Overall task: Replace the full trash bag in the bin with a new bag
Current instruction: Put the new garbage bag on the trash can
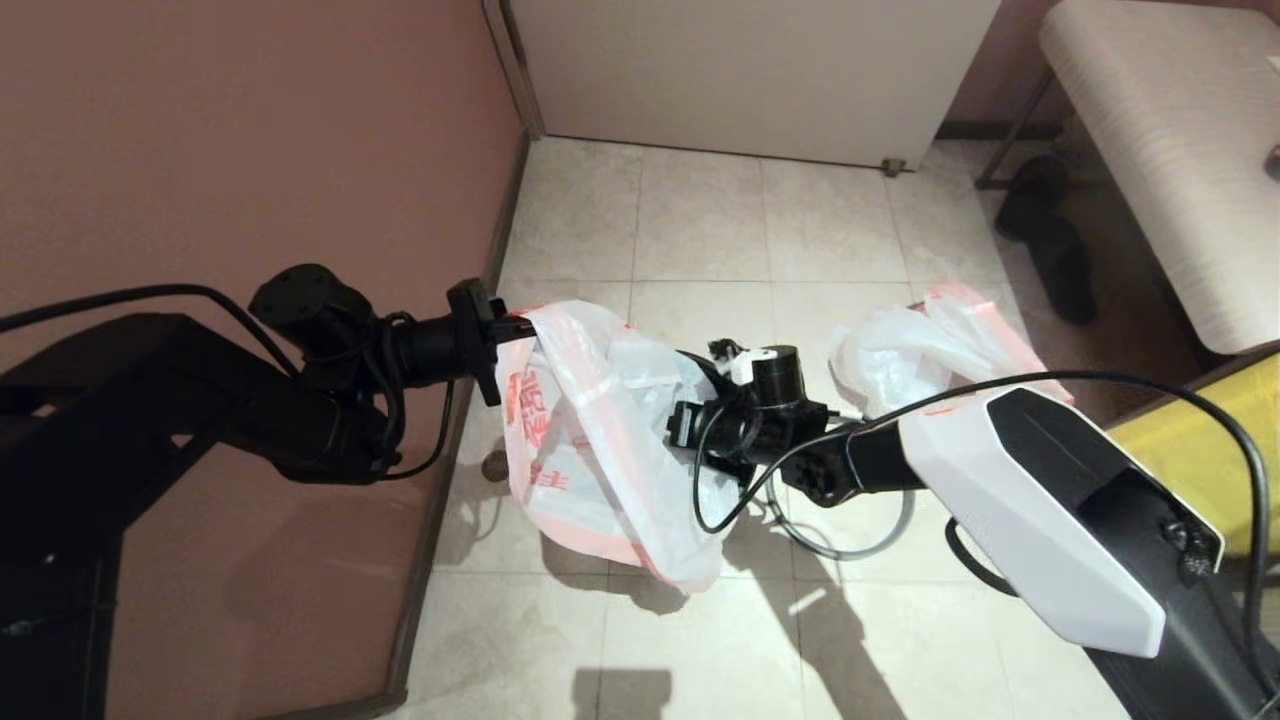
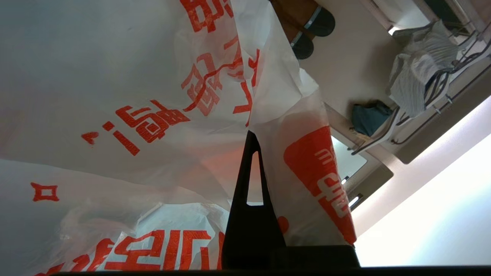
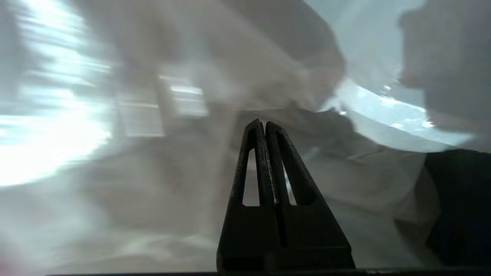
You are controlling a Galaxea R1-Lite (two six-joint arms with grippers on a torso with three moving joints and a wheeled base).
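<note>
The new bag [image 1: 600, 440], a thin translucent white plastic shopping bag with bold red characters, hangs above the tiled floor [image 1: 700, 220] between the two arms. The left gripper [image 1: 520, 328] is clamped on the bag's upper edge beside the pink wall [image 1: 250, 150]; the left wrist view shows film caught between the closed black fingers [image 2: 251, 184]. The right gripper [image 3: 264, 128] is inside or against the bag's far side, its jaws pressed together; whether plastic is pinched between them cannot be confirmed, because that view is blurred and veiled by film. Judgement: the left gripper holds the edge while the closed right gripper pushes against the film.

The full trash bag [image 1: 925, 345], a crumpled translucent white plastic bag with pink-red handles, lies on the floor towards the white bench [image 1: 1170, 150], well apart from the new bag, so removal appears complete.

The bin is largely hidden. Only a grey ring [image 1: 860, 540] shows on the floor beneath the right arm; whether this is its rim cannot be established. A yellow item [image 1: 1210, 440] is cut off at the right edge.
</note>
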